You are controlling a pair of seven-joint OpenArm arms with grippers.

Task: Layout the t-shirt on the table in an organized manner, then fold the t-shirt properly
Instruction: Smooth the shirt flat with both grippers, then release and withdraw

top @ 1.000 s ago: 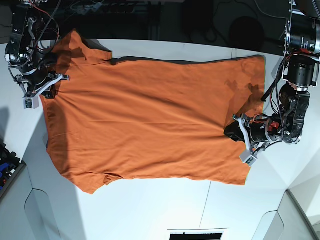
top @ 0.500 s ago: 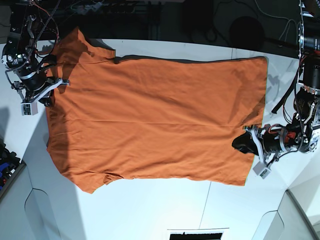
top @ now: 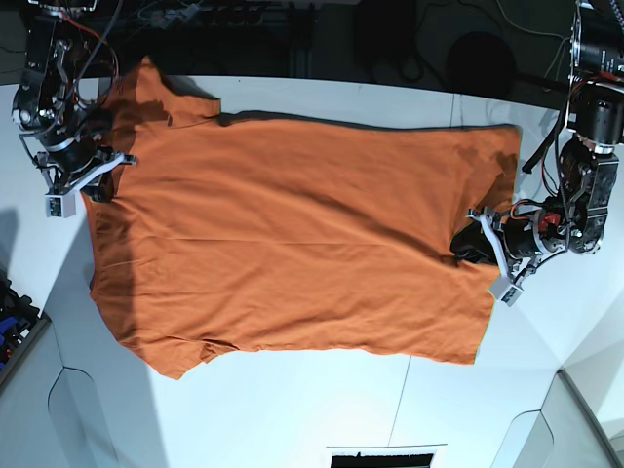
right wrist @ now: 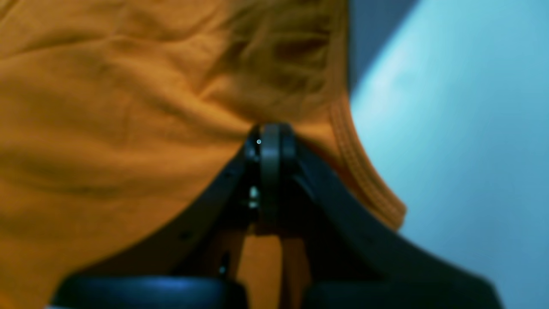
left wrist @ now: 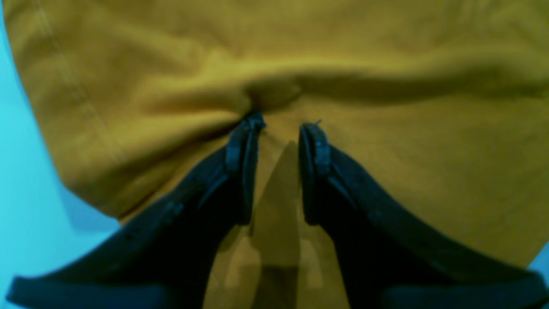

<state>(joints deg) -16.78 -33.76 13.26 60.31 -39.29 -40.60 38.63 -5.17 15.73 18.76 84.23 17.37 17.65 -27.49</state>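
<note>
**Shirt spread flat, both arms at its short ends**

Shirt point(top: 292, 234) of plain orange lies spread across the white table point(top: 292, 409), long axis running side to side in the base view, collar end at that view's left and hem end at its right. The right gripper point(right wrist: 270, 137) is clenched on a pinch of fabric just inside the ribbed collar band point(right wrist: 364, 180), with cloth gathering into creases at its tips. The left gripper point(left wrist: 279, 124) rests on the hem end with its jaws parted; a low ridge of fabric bunches just ahead of the tips, but nothing is visibly caught between them, so it appears released. Judged step: final smoothing of the layout before the first fold. To do it well, the left jaws should close on the hem itself, not the ridge. Both arms then draw gently apart along the long axis, low over the table, flattening the ridge without dragging the shirt off square.
</note>
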